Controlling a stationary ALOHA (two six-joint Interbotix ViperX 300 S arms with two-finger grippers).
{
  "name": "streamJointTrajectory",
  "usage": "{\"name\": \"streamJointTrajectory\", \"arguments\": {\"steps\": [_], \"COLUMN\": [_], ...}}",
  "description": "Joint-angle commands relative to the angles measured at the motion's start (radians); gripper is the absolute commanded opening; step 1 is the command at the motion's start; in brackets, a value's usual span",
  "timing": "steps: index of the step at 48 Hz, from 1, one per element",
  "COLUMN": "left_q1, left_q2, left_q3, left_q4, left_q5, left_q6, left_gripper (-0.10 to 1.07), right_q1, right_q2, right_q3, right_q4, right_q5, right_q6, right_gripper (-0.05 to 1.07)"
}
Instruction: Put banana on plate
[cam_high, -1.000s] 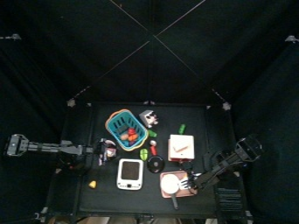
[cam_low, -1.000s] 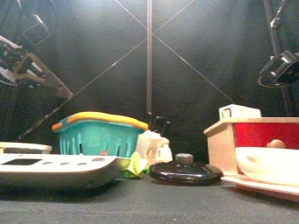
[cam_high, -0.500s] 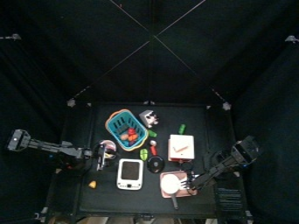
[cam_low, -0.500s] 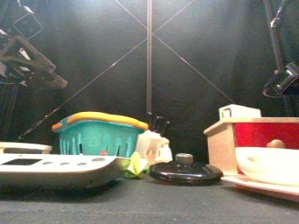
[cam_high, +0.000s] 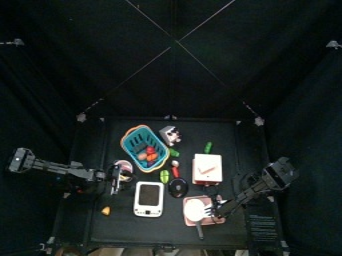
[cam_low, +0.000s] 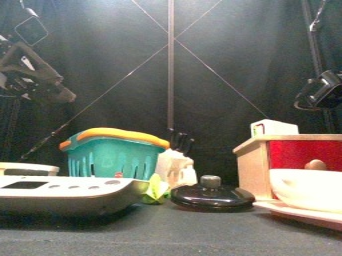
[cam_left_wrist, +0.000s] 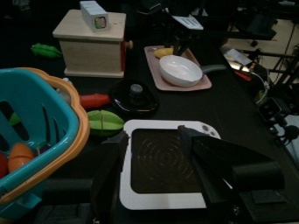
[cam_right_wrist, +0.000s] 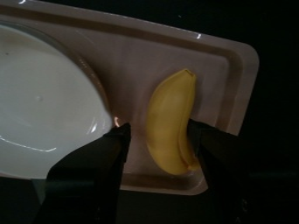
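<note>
Banana (cam_right_wrist: 173, 120) lies on the pink tray (cam_right_wrist: 228, 70) just beside the white plate (cam_right_wrist: 41, 96), its long axis running straight between the spread, empty jaws of the right gripper (cam_right_wrist: 163, 153), which hangs directly above it. The left gripper (cam_left_wrist: 163, 166), also released, hovers beside the white toy stove, well apart. Tray rim and plate edge leave the fingers little room
</note>
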Motion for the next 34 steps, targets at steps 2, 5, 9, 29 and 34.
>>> {"name": "streamJointTrajectory", "arguments": {"steps": [2,5,9,29,34], "left_q1": [-0.002,-0.002,-0.002,-0.002,-0.002], "left_q2": [0.002,0.002,0.002,0.002,0.002], "left_q3": [-0.014,-0.014,-0.014,-0.014,-0.014], "left_q4": [-0.002,-0.002,-0.002,-0.002,-0.002], "left_q5": [-0.009,-0.009,-0.009,-0.009,-0.009], "left_q6": [0.0,0.0,0.0,0.0,0.0], "left_gripper": [0.87,0.87,0.87,0.87,0.87], "right_q1": [-0.009,-0.014,-0.017,-0.012,-0.014], "right_q2": [-0.034,-0.032,-0.034,-0.086,-0.089], "right_q3": [-0.04,-0.049,-0.052,-0.054,-0.055], "right_q4": [-0.017,-0.023,-0.026,-0.041,-0.081], "right_q5": [0.014,0.018,0.026,0.094,0.089], "right_q6": [0.0,-0.011,-0.014,-0.009,-0.012], "right_gripper": [0.88,0.88,0.88,0.88,0.88]}}
